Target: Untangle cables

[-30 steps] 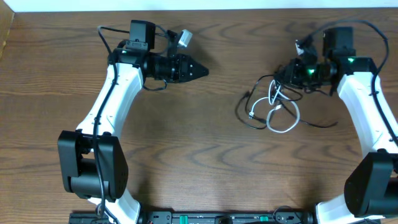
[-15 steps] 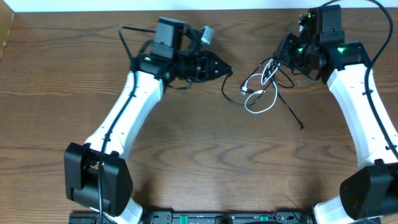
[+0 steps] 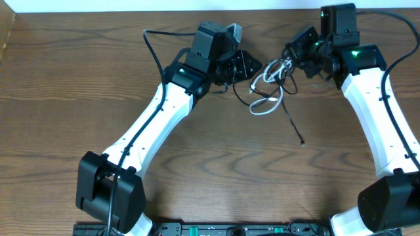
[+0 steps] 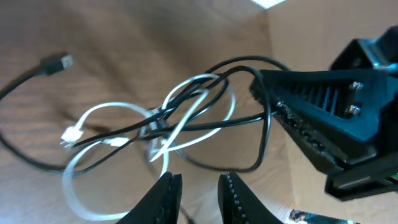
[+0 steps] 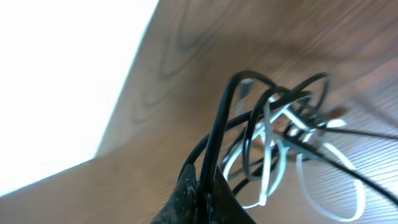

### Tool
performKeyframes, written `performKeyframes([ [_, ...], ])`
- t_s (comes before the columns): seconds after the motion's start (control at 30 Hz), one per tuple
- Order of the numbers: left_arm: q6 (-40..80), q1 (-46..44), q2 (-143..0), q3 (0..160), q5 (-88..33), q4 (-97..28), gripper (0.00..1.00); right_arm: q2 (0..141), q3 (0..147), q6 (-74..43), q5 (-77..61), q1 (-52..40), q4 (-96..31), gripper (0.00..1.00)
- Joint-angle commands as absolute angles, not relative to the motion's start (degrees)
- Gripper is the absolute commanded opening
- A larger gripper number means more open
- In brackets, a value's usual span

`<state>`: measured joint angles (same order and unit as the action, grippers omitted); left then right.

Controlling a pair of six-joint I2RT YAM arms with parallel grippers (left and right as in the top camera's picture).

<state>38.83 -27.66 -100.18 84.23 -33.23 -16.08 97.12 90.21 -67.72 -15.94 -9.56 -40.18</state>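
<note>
1. The cable tangle (image 3: 270, 78) hangs over the far middle of the counter (image 3: 216, 151), between the two hands. It is made of a black cable (image 5: 217, 137) and a white cable (image 4: 112, 106) looped through one another.
2. The white cable forms several overlapping loops. One of its ends, with a small white connector (image 4: 71, 134), shows on the left in the left wrist view.
3. From the overhead view, a loose black tail runs from the tangle toward the near right and ends above bare wood. In the left wrist view, a black strand ends in a flat plug (image 4: 64, 62) at the upper left.
4. The right hand (image 5: 202, 186) is clamped on the black cable at the tangle's right edge. The cable rises steeply from between its closed fingers, and the remaining loops spread beyond it.
5. The left hand (image 4: 199, 190) is just beside the tangle's left edge. Its fingers stand a little apart with nothing between them, their tips pointing at the loops.
6. Both arms reach in from the near edge of the counter toward its far side.
</note>
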Motion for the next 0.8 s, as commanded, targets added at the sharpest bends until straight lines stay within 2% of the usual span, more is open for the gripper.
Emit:
performKeyframes([
  [0.0, 40.40, -27.62, -99.55, 84.64, -33.80, -13.89, 0.25, 96.99, 91.18, -78.37, -26.79, -9.43, -35.88, 0.01],
  [0.2, 40.40, -27.62, -99.55, 84.64, -34.76, -13.06, 0.25, 96.99, 91.18, -83.85, -33.28, -9.43, -26.33, 0.02],
  [0.5, 39.18, -27.66, -99.55, 84.64, -40.77, -4.99, 0.25, 96.99, 91.18, -84.14, -33.23, -9.41, -24.01, 0.01],
  [0.77, 34.06, -27.75, -99.96, 84.62, -42.63, -2.85, 0.34, 96.99, 91.18, -83.20, -33.87, -9.37, -23.94, 0.02],
])
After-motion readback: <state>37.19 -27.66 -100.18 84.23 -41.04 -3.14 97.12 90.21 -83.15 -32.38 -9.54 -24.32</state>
